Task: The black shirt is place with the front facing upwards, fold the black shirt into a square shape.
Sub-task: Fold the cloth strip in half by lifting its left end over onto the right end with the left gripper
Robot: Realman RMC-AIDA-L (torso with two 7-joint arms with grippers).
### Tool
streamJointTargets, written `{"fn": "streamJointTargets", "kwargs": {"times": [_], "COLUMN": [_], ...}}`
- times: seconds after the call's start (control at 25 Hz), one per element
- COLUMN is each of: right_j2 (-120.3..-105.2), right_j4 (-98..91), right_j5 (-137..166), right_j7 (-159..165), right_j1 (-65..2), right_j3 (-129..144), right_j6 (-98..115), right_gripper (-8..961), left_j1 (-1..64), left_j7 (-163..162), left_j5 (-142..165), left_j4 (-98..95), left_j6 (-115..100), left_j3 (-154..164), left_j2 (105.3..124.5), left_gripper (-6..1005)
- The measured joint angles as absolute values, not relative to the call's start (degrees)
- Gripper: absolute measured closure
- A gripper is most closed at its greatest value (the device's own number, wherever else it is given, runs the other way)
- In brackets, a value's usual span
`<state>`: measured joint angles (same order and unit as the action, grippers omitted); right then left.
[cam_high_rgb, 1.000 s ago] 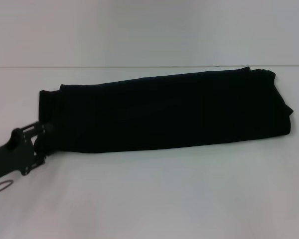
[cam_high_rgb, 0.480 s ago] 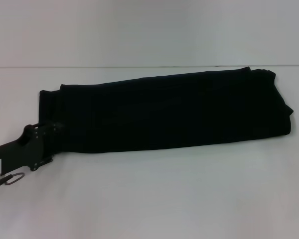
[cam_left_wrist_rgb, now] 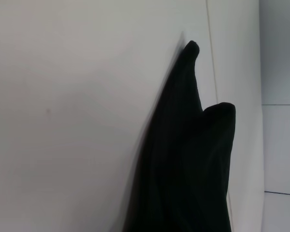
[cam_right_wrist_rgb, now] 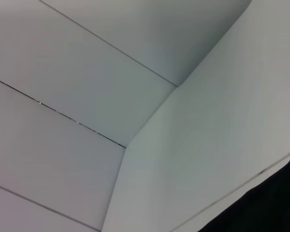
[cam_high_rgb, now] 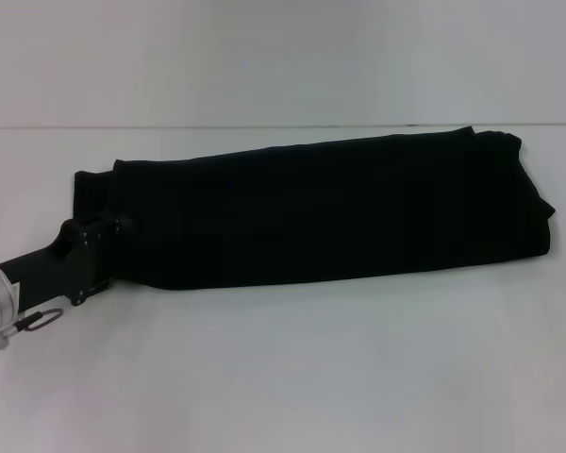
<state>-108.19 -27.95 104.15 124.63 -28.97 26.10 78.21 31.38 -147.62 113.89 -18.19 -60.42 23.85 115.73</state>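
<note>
Since the earlier frames the left gripper (cam_high_rgb: pixel 113 229) has advanced from the counter's left edge toward the black shirt (cam_high_rgb: pixel 330 208), and its tip now meets the cloth's near-left corner. The gripper is partly open, though its black tip merges with the dark fabric. The arm behind it is a matte black block ending in a silver metal cuff, with a small wire loop hanging below. The black shirt lies folded into a long, soft band across the smooth white counter (cam_high_rgb: pixel 292 377), its right end bunched into rounded folds. In the left wrist view the shirt (cam_left_wrist_rgb: pixel 188 164) appears as a draped, tapering mass with two rounded peaks. The right gripper is out of view; only a dark sliver shows at the head view's right edge.
</note>
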Motion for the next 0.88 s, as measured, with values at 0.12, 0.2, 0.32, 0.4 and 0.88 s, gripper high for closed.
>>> {"fn": "streamJointTargets", "kwargs": {"times": [0.12,0.2,0.32,0.4,0.88], "right_j2": [-108.19,-108.19,-108.19,-108.19,-108.11], "right_j4": [-27.95,-27.95,-27.95,-27.95,-27.95], "right_j5": [104.15,104.13,103.94,103.89,104.11], "right_j7": [124.65,124.66,124.65,124.65,124.91], "right_j1": [-28.88,-28.87,-28.81,-28.8,-28.74], "right_j3": [26.02,25.76,25.46,25.4,25.43], "right_j6": [78.43,78.78,79.19,79.19,77.3], "right_gripper": [347,347,347,347,347], "left_j1": [31.5,31.42,31.23,31.27,31.83], "left_j7": [-147.41,-146.98,-146.63,-146.11,-141.9], "left_j5": [114.01,114.15,114.22,114.22,113.75], "left_j4": [-18.34,-19.16,-19.93,-20.0,-20.2], "left_j6": [-60.25,-60.45,-60.65,-60.72,-60.23], "left_j3": [24.0,24.03,24.04,24.06,23.5], "left_j2": [115.99,116.43,116.65,116.57,116.46], "left_gripper": [475,480,486,490,898]}}
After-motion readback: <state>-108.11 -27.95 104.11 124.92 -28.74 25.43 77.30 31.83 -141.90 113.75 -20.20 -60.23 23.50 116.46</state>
